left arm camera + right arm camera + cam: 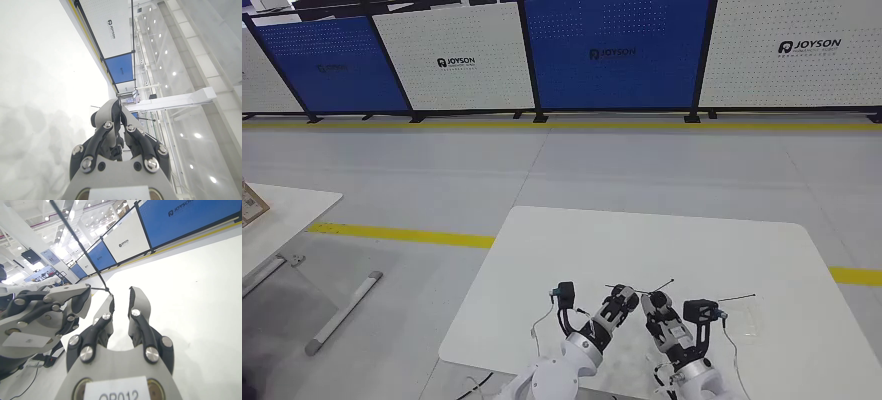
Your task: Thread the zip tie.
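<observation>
Currently the left gripper (119, 107) is pinching the zip tie (83, 247), fingers pressed together on it above the white table (189, 313). The right gripper (122, 293) is hovering with fingers apart, the tie's head sitting just at one fingertip, not between the two.

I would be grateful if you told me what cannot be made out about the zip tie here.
- Right wrist view: the zip tie has its long end cut off by the picture's edge.
- Left wrist view: the left gripper, shut, hides the stretch of tie it pinches.
- Top view: whether the tail is through the head is too small to tell.
</observation>
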Action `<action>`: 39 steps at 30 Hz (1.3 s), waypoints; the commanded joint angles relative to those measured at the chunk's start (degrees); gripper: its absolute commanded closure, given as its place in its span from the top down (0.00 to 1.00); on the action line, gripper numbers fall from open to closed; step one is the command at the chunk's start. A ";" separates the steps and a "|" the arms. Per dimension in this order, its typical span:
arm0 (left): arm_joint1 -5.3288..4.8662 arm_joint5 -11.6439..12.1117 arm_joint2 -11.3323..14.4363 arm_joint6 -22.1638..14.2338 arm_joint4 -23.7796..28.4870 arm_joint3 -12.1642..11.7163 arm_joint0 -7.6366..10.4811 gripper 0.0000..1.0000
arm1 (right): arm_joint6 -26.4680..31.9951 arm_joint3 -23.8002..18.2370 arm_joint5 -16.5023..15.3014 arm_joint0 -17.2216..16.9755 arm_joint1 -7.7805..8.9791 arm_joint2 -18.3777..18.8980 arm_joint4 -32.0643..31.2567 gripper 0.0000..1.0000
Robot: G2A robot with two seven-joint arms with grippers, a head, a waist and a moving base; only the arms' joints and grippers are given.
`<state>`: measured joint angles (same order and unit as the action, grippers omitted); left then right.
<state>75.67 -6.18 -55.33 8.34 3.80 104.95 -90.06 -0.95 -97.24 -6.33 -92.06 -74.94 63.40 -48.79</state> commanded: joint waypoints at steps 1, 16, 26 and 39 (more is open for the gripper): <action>0.03 -0.04 0.03 0.03 -0.04 -0.09 0.03 0.00 | 0.38 -0.12 -0.08 -0.04 0.04 0.01 -0.37 0.21; 0.14 -0.45 -0.09 0.03 -0.37 -0.27 0.05 0.00 | 1.18 -0.42 1.07 0.40 -0.11 -0.82 -1.60 0.27; 0.15 -0.52 -0.01 -0.46 -1.20 -0.42 0.01 0.00 | 0.89 -0.83 1.35 0.17 -0.12 -0.56 -1.54 0.11; 0.18 -0.40 -0.31 -0.80 -1.20 -0.50 -0.02 0.00 | 1.70 -0.94 2.74 0.70 -0.30 -1.26 -2.65 0.00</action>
<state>75.84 -6.56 -55.61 7.55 2.51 104.47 -90.12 0.65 -98.20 -3.68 -91.39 -75.23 62.17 -51.38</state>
